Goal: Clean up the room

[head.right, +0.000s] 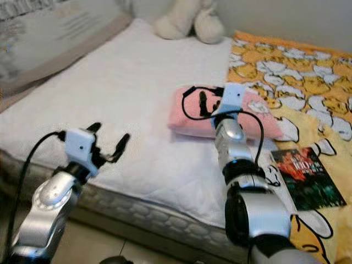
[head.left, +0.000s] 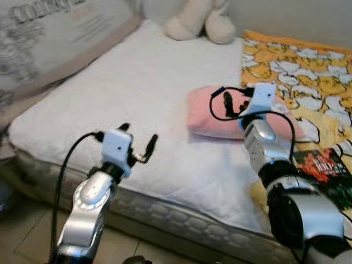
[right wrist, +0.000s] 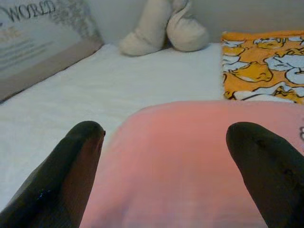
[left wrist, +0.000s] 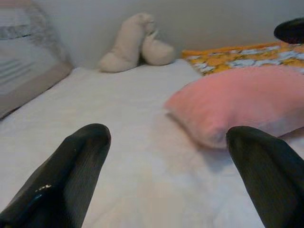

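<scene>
A soft pink pillow [head.left: 206, 118] lies on the white mattress [head.left: 137, 82], right of its middle. My right gripper [right wrist: 166, 135] hangs open just above the pillow's near end, its black fingers [right wrist: 78, 156] spread either side of the pink fabric. My left gripper [head.left: 140, 133] is open and holds nothing. It hovers over the bare mattress near the front edge, to the left of the pillow [left wrist: 237, 102], and points towards the wall.
A cream plush toy [head.left: 201, 22] sits at the head of the bed against the wall. A yellow duck-print blanket [head.left: 308, 66] covers the right side, with a dark book [head.left: 324, 165] on it. A grey printed cushion [head.left: 49, 38] lies at the left. Floor [head.left: 33, 236] shows below the mattress.
</scene>
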`<state>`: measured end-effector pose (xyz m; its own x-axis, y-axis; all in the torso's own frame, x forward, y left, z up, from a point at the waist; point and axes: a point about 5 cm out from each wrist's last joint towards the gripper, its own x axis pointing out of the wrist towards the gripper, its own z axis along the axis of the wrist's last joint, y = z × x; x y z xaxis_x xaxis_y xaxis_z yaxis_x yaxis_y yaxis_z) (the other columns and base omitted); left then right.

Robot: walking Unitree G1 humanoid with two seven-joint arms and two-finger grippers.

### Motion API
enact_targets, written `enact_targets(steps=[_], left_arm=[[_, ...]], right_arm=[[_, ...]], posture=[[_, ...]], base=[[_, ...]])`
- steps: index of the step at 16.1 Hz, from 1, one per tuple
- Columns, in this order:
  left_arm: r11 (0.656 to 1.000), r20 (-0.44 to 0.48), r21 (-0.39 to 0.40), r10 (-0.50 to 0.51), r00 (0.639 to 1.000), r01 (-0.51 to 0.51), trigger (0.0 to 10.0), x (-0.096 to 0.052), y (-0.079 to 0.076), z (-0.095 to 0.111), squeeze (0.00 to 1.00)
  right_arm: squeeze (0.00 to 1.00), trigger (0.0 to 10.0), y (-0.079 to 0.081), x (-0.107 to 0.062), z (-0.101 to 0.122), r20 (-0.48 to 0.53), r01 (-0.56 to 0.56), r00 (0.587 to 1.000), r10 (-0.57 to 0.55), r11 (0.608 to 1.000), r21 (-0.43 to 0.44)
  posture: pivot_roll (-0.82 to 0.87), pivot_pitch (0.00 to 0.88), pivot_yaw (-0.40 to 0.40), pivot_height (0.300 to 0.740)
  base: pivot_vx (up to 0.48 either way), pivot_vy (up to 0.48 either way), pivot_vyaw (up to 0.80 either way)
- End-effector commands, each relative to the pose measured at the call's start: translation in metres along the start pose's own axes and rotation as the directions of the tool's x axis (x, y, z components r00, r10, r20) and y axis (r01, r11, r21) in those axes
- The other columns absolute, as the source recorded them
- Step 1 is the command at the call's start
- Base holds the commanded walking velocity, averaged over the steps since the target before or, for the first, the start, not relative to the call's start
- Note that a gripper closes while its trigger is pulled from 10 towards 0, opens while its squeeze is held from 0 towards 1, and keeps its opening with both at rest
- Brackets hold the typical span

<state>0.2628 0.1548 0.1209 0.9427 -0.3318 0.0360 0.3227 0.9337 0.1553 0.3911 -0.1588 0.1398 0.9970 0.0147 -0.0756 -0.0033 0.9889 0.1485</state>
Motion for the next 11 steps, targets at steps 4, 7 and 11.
enact_targets(steps=[4,7,11], left_arm=[[1.0,-0.009,0.008,0.006,1.0,-0.006,10.0,-0.012,-0.007,0.005,0.0],[0.999,-0.041,0.023,0.031,0.999,-0.03,10.0,-0.03,-0.004,0.005,0.0],[0.999,-0.079,0.029,0.041,0.996,-0.039,10.0,-0.049,-0.007,0.006,0.0]], right_arm=[[0.0,10.0,-0.005,0.009,0.013,-0.057,0.033,0.998,-0.037,0.996,-0.078],[0.0,10.0,-0.011,0.007,0.004,-0.113,0.076,0.99,-0.084,0.994,-0.075],[0.0,10.0,-0.014,0.006,0.002,-0.127,0.097,0.986,-0.111,0.989,-0.113]], posture=[[0.27,0.029,-0.068,0.736],[0.32,0.078,-0.08,0.736],[0.36,0.127,-0.078,0.736]], base=[[0.0,0.0,0.0],[0.0,0.0,0.0],[0.0,0.0,0.0]])
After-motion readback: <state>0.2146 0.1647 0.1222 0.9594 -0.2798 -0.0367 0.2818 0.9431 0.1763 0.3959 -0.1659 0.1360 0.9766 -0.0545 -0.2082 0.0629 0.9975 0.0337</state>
